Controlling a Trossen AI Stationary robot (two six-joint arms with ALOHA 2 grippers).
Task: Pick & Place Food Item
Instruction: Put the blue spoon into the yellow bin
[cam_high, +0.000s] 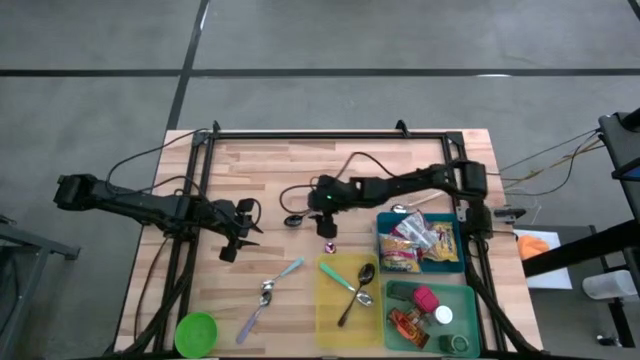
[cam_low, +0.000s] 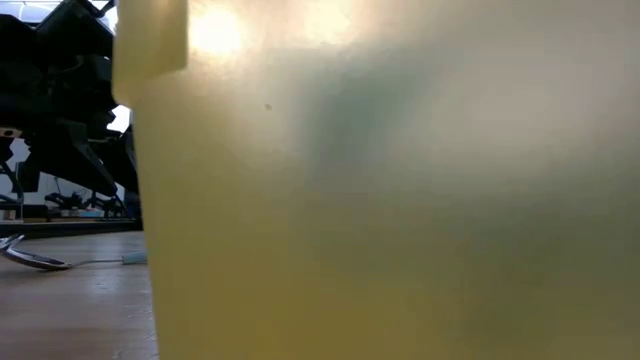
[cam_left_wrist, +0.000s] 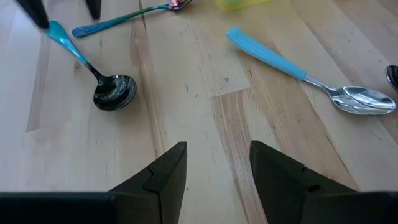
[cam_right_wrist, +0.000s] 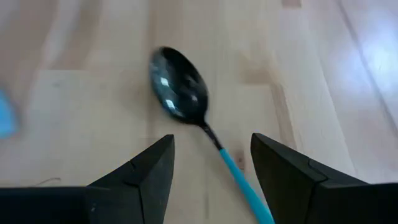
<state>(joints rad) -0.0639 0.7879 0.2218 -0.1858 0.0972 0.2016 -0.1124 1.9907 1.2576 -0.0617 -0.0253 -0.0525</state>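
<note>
High view: the right gripper (cam_high: 318, 203) is extended over the middle of the wooden slatted table (cam_high: 250, 180), just beside a dark-bowled spoon with a teal handle (cam_high: 293, 219); its fingers stand apart with nothing between them. The left gripper (cam_high: 243, 228) rests over the table's left portion, fingers parted and empty. A blue rectangular bin (cam_high: 385, 225) on the right side holds the packaged snack items (cam_high: 415, 245), the food concerned; none of them is in either gripper. Below it, a green rectangular tray (cam_high: 475, 300) contains bottles and small containers, and a yellow translucent bin (cam_high: 335, 305) holds two spoons. A silver spoon with a light-blue handle (cam_high: 282, 279) and a round green lid (cam_high: 196, 332) lie on the table's near-left area. Low view: the wall of the yellow bin fills nearly the whole picture; a spoon tip (cam_low: 30, 258) lies on the table at the left. Left wrist view: the left gripper's two fingers (cam_left_wrist: 161, 180) are moderately spread above bare wood, with the teal-handled spoon and the blue-handled spoon ahead. Right wrist view: the right gripper's fingers (cam_right_wrist: 146, 180) are spread, with the teal-handled spoon lying between and ahead of them, not gripped.
</note>
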